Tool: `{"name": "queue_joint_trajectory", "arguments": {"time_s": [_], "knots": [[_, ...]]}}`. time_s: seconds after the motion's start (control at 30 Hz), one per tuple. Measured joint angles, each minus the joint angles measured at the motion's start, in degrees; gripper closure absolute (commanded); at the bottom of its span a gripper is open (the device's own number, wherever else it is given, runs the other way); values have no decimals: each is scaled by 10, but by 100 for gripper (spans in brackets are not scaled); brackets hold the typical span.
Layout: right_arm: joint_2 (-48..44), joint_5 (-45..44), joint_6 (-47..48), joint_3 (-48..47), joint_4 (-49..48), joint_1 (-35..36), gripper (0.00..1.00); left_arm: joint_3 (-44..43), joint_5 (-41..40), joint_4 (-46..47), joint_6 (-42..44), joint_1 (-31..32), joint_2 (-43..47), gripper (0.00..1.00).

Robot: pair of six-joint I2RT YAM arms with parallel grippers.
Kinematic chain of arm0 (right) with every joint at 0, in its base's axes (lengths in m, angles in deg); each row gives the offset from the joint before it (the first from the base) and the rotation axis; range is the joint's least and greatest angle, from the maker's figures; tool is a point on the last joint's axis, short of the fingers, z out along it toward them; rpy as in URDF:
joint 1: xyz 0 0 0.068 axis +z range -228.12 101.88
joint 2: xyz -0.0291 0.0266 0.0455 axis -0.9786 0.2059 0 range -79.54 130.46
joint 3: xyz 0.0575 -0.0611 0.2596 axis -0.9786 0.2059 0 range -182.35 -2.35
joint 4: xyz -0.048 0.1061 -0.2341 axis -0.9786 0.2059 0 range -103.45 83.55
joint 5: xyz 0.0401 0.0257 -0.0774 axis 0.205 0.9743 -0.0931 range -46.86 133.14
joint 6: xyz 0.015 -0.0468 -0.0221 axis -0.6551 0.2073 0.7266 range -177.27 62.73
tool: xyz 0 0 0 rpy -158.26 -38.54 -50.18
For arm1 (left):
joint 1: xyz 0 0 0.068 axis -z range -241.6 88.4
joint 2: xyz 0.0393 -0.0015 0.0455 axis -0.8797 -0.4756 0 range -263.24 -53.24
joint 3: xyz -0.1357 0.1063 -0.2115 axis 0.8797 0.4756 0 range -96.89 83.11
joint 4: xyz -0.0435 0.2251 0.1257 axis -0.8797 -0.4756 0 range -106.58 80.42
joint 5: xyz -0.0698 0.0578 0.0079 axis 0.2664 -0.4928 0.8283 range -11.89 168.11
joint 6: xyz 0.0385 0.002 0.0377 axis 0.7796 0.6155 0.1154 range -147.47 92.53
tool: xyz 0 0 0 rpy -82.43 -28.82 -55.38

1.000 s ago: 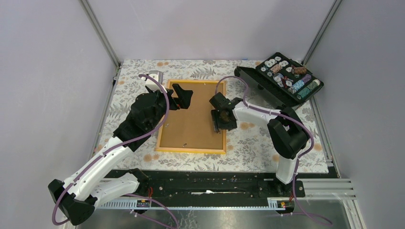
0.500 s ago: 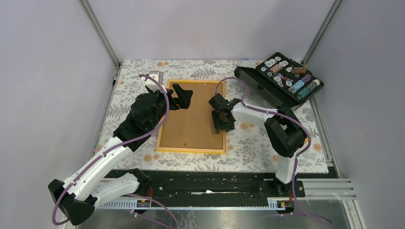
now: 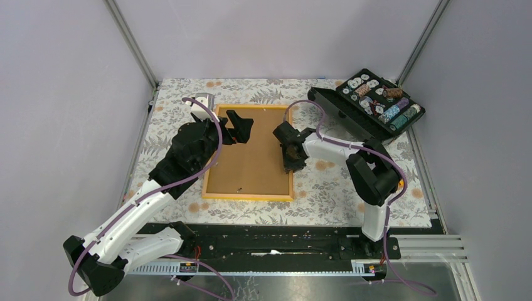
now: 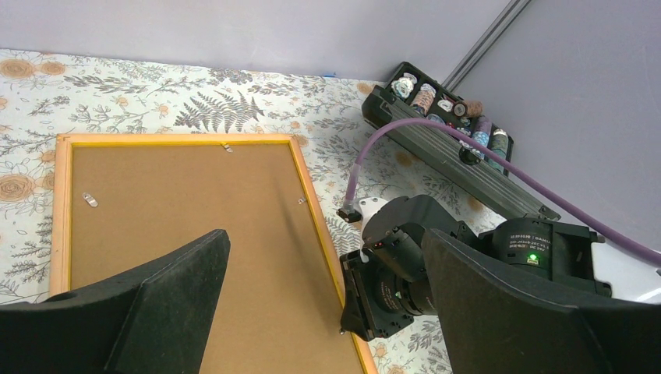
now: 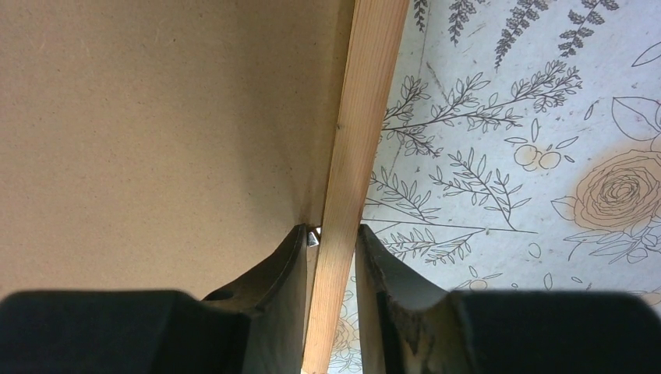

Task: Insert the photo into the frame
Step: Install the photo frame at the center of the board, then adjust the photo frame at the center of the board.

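here the right gripper (image 5: pixel 331 241) clamps the frame (image 5: pixel 366 117) by its rail, likely to steady it; left gripper (image 4: pixel 323 238) hovers wide open.

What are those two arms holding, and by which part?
The right end effector grips the thin orange-yellow wooden picture frame by its right side rail, pinched from both sides. The left end effector is open above it, holding nothing.

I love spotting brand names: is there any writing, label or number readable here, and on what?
On the right arm: white print above a green light, too small to read.
In the black case: patterned discs, no legible marks.
No writing on the frame, the back of the photo or the tablecloth.
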Motion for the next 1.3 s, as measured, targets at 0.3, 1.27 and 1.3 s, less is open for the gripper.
{"name": "queue_joint_trajectory", "arguments": {"time_s": [0.3, 1.27, 1.3], "knots": [[5, 0, 0, -8, 9, 0, 88, 0, 0, 0, -1, 0, 0, 1], [-58, 7, 69, 64, -20, 18, 46, 0, 2, 0, -5, 0, 0, 2], [-58, 7, 75, 65, -26, 18, 46, 0, 2, 0, -5, 0, 0, 2]]}}
